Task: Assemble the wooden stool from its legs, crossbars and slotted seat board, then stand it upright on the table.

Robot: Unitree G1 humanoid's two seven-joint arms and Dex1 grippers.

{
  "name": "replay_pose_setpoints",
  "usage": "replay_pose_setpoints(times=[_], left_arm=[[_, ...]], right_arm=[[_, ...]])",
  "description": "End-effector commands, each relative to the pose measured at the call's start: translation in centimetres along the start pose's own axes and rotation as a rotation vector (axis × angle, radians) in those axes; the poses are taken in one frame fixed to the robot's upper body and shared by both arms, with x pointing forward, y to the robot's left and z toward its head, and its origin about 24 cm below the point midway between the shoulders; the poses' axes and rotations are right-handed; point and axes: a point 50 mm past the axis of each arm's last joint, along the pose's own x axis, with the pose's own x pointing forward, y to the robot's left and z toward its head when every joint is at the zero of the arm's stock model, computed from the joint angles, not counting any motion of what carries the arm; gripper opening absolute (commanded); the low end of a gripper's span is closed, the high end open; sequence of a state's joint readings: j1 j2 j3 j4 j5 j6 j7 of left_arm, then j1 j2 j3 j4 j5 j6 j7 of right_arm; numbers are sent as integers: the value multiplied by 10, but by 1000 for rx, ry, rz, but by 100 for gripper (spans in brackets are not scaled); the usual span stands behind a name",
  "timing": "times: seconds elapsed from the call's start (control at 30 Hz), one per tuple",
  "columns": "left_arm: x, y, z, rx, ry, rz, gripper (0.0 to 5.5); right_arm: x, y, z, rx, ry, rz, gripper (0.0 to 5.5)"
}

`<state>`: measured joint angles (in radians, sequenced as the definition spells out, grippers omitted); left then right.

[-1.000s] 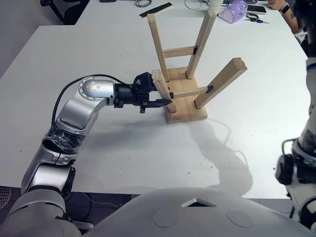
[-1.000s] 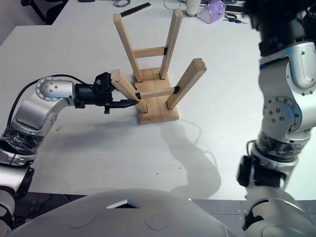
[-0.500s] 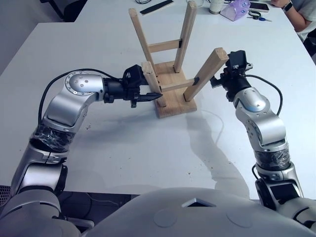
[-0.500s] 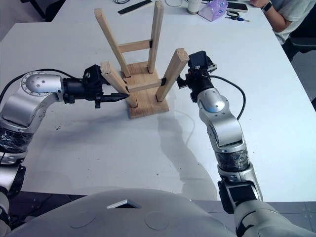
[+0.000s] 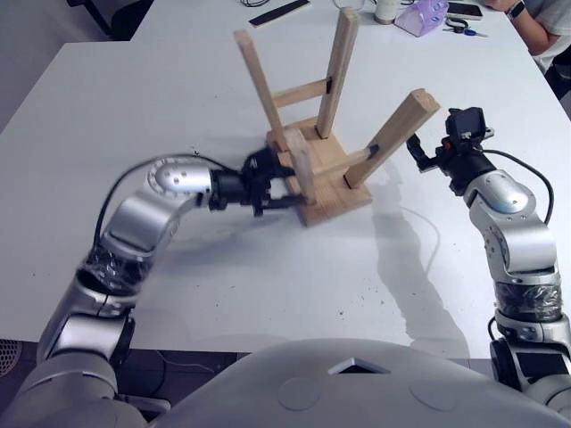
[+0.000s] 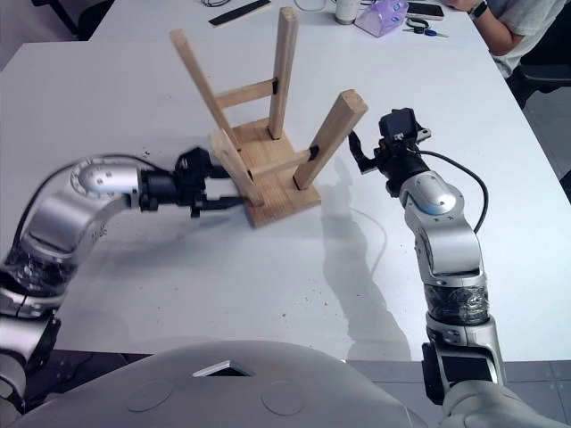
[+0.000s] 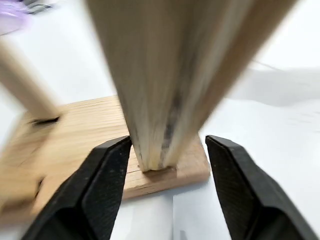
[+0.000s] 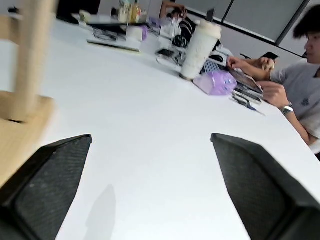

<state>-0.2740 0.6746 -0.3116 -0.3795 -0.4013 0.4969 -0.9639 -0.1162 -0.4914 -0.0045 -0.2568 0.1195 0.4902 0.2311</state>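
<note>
Pale wood stands upside down on the white table (image 5: 223,294): the stool's seat board (image 5: 332,198) lies flat, with four legs pointing up and a crossbar (image 5: 299,92) joining the two far ones; the near right leg (image 5: 393,143) leans well outward, so its joint is probably not fully seated. The left gripper (image 5: 284,189) sits low at the near left leg (image 7: 175,75), fingers apart on either side of its foot, just above the board; one pad (image 7: 107,170) looks to be against the wood, though the blur there leaves that uncertain, and the other stands clear. The right gripper (image 5: 424,153) hovers just beside the top of the leaning leg, fingers spread wide with nothing between them.

The main risk is a leg coming out of its slot; a push or pull high on the leaning leg would lever it against a loose joint, and the lower crossbar (image 5: 352,160) could come away with it. A lopsided close by the left fingers might twist that leg or skid the board across the smooth tabletop (nothing pins it down); turning the stool over by one leg alone could let it come apart.

The tabletop is matt, pale and flat; at its far end lie a purple pouch (image 5: 423,16), a black strip (image 5: 281,13) and a tall cup (image 8: 200,47); a dark office chair (image 5: 107,13) stands beyond.
</note>
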Motion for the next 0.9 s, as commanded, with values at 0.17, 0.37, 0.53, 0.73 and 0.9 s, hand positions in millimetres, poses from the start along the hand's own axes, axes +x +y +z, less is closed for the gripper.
replay_pose_setpoints(times=[0.17, 0.37, 0.53, 0.73, 0.9], left_arm=[[25, -18, 29, -46, -229, -47, 272], [50, -18, 14, -163, -303, -7, 272], [26, -3, -7, -161, -233, 122, 272], [-35, -31, -30, -162, -92, 99, 272], [-75, 0, -62, -211, -4, 348, 272]], right_arm=[[0, 10, -13, -186, 39, 70, 442], [2, 4, -23, -191, 68, 51, 442], [-4, 2, -29, -196, 89, 45, 442], [-28, -3, -39, -236, 139, 62, 442], [-49, 14, -41, -196, 155, 148, 442]])
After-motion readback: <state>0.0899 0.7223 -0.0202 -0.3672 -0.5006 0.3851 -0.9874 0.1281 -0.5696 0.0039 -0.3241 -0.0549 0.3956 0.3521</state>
